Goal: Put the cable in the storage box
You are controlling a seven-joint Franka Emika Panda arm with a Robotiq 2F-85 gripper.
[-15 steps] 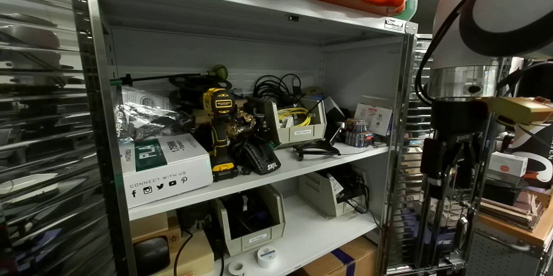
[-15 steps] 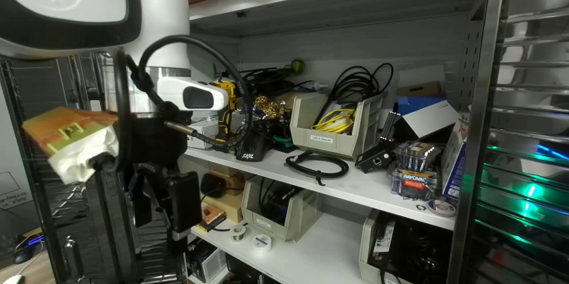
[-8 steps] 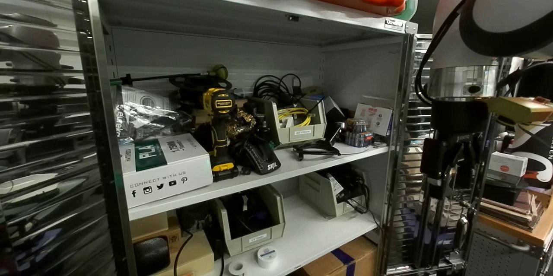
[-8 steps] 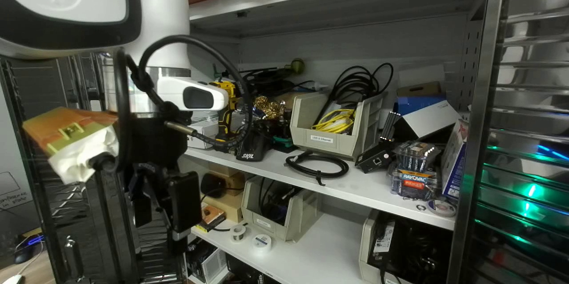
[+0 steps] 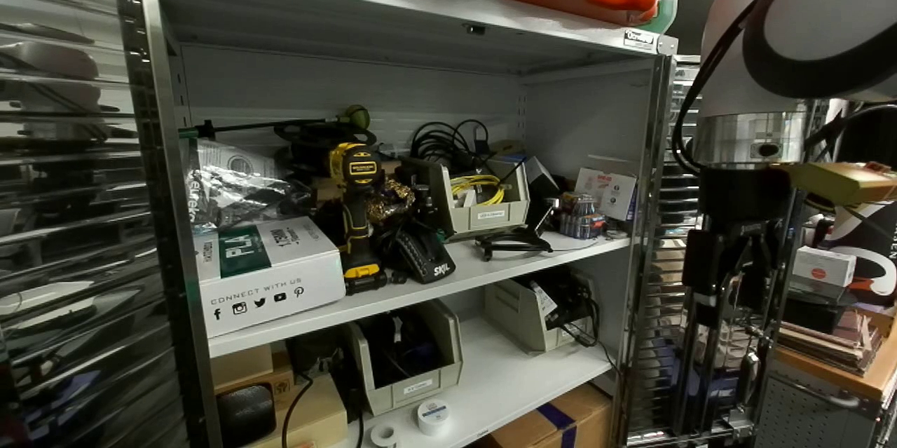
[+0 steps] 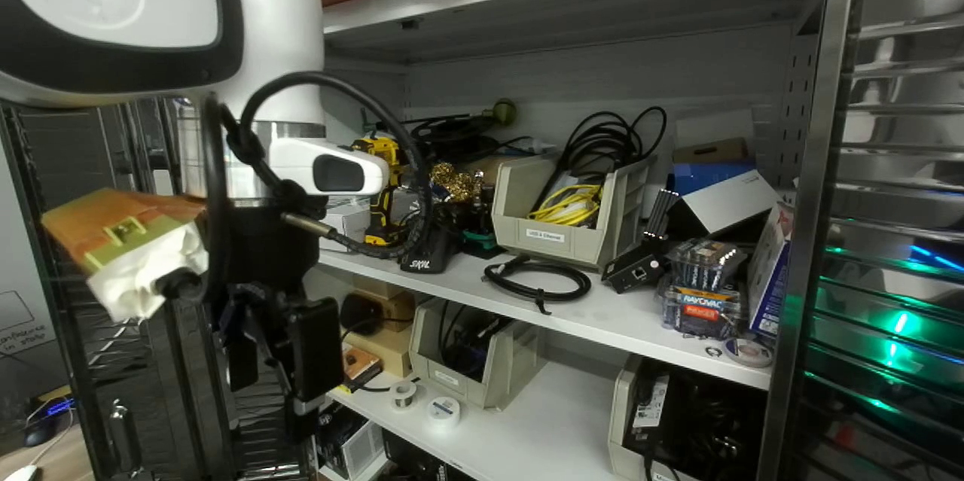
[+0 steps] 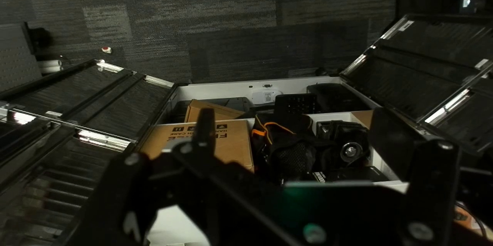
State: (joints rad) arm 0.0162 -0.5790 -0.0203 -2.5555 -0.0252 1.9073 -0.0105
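Note:
A coiled black cable [image 6: 561,296] lies on the upper shelf, in front of a beige storage box [image 6: 516,237] with a white label. The cable [image 5: 515,246] and the storage box [image 5: 490,218] also show in an exterior view. The box holds yellow and black cables. My gripper [image 6: 279,360] hangs outside the cabinet, well apart from the cable, its fingers pointing down. It also shows in an exterior view [image 5: 730,266]. In the wrist view my gripper [image 7: 298,126] has its fingers wide apart with nothing between them. The cable and the storage box are out of the wrist view.
A black device [image 6: 634,269] and battery packs [image 6: 700,308] stand beside the cable. A yellow drill [image 5: 356,224] and a white box [image 5: 270,276] stand farther along the shelf. More bins [image 5: 413,392] sit on the shelf below. Open metal doors [image 6: 821,187] flank the cabinet.
The arm and gripper have moved slightly down in both exterior views over the last half second. The cable, the storage box and the other things have not moved.

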